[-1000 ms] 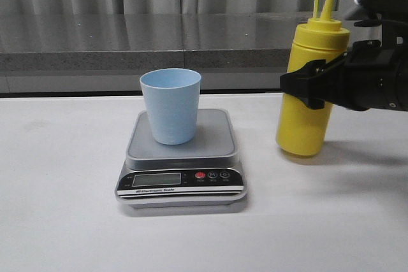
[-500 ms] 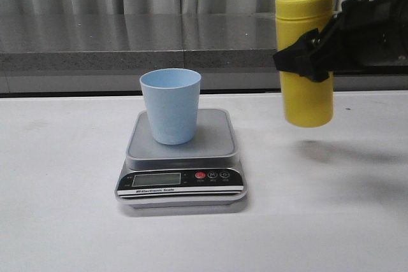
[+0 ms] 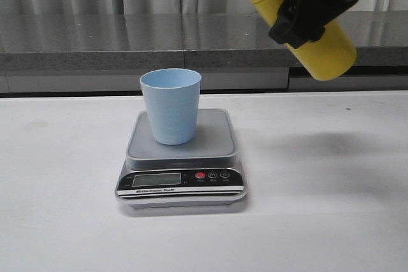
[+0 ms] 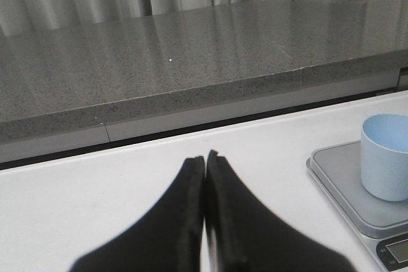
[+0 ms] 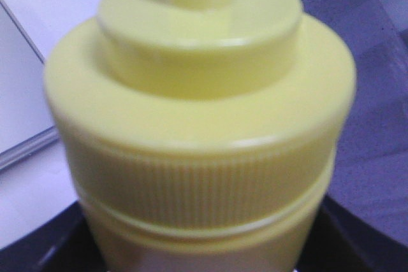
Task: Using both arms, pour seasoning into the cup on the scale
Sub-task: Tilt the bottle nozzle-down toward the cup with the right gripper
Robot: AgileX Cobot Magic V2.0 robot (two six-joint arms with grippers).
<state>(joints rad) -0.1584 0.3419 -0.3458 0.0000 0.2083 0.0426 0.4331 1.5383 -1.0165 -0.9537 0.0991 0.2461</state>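
Yellow seasoning [image 3: 306, 20] hangs tilted, high and right of the cup [image 3: 170, 106] on the scale [image 3: 181, 157], clamped in the right tool [image 3: 305, 6]. Bring its nozzle over the rim before tipping further. The left tool [image 4: 204, 164] is together, empty.

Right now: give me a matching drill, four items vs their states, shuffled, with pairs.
Items:
1. seasoning bottle
2. cup
3. left pincer
4. scale

States:
A. shut, holding nothing
B. flat on the white table, cup on its platform
C. upright on the platform
D. tilted in the air, gripped by the right pincer

Pairs: 1-D, 2-C, 3-A, 4-B
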